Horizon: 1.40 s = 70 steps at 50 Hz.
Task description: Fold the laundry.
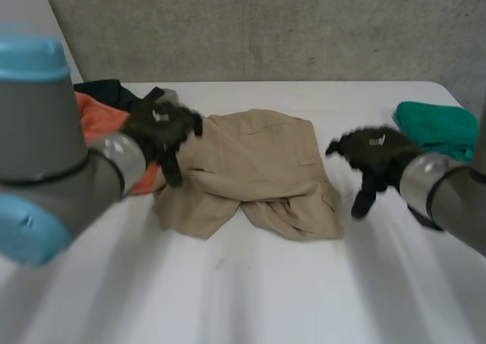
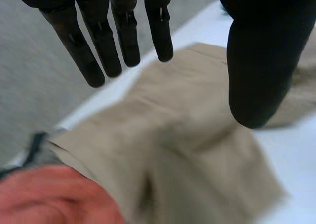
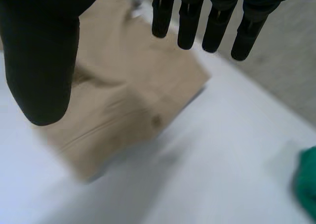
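A tan pair of trousers (image 1: 254, 169) lies roughly folded in the middle of the white table (image 1: 250, 298). My left hand (image 1: 161, 131) hovers over its left edge, fingers (image 2: 123, 33) straight and spread, holding nothing; the tan cloth (image 2: 168, 150) lies below the palm. My right hand (image 1: 373, 158) hangs just off the trousers' right edge, also open and empty. In the right wrist view its fingers (image 3: 207, 21) point past the tan cloth (image 3: 123, 105), which lies under the thumb.
An orange garment (image 1: 102, 124) and a dark one (image 1: 110, 92) lie at the back left, behind my left hand; the orange cloth (image 2: 54, 199) lies beside the trousers. A green cloth (image 1: 437, 127) lies at the back right.
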Tool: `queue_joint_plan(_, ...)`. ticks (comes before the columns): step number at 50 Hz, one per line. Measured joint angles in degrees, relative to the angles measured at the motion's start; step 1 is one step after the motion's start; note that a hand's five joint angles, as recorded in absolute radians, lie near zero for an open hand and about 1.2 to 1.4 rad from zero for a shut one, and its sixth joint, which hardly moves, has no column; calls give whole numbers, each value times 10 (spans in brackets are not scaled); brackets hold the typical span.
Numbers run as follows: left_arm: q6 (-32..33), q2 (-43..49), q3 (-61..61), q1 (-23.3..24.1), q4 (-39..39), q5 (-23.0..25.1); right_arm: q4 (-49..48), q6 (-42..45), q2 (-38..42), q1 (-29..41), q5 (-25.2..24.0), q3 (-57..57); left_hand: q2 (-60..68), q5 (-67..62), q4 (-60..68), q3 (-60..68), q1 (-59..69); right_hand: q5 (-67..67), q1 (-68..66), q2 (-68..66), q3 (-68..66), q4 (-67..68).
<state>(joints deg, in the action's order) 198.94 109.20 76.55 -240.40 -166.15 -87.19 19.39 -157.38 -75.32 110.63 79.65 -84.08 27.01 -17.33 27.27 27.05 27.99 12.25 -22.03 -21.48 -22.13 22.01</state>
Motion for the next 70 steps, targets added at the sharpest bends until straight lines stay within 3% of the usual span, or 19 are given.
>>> queue_joint_plan(9,-48,-11,134,24,-4,39,-31,67,-12,-10,-61,-139,32,-27,30,31,22,46,-53,-56,-51,52)
queue_joint_plan(14,-61,15,146,33,-12,45,-127,81,8,1,-56,-186,-55,63,-61,-55,-67,-22,4,-1,5,-10)
queue_joint_plan(19,-63,58,130,43,-34,16,-233,75,41,19,-29,-202,-104,114,-111,-107,-111,-49,18,1,33,-31)
queue_joint_plan(27,-60,123,60,45,-51,-38,-336,54,107,42,15,-170,-121,127,-124,-118,-124,-29,16,1,28,-28)
queue_joint_plan(35,-49,175,-27,42,-45,-69,-374,47,157,52,42,-118,-122,127,-124,-118,-124,38,-42,-6,-34,37)
queue_joint_plan(49,-12,283,-186,36,12,-113,-406,26,247,62,83,-8,-106,108,-106,-107,-111,119,-125,-132,-123,122)
queue_joint_plan(52,-10,293,-203,37,16,-117,-406,17,258,65,90,9,-39,40,-38,-37,-33,170,-180,-183,-178,178)
queue_joint_plan(56,-8,301,-221,39,16,-120,-405,-1,268,67,103,33,286,-279,283,267,286,404,-404,-422,-408,415)
queue_joint_plan(58,-9,296,-223,38,13,-119,-403,-7,267,66,107,41,390,-379,384,373,367,424,-413,-455,-438,451)
queue_joint_plan(63,-13,245,-214,35,2,-110,-383,-12,233,52,112,53,416,-402,411,401,372,424,-413,-456,-443,456)
queue_joint_plan(70,-37,82,-163,4,-5,-59,-323,10,109,-8,89,69,417,-402,411,401,372,424,-423,-456,-443,462)
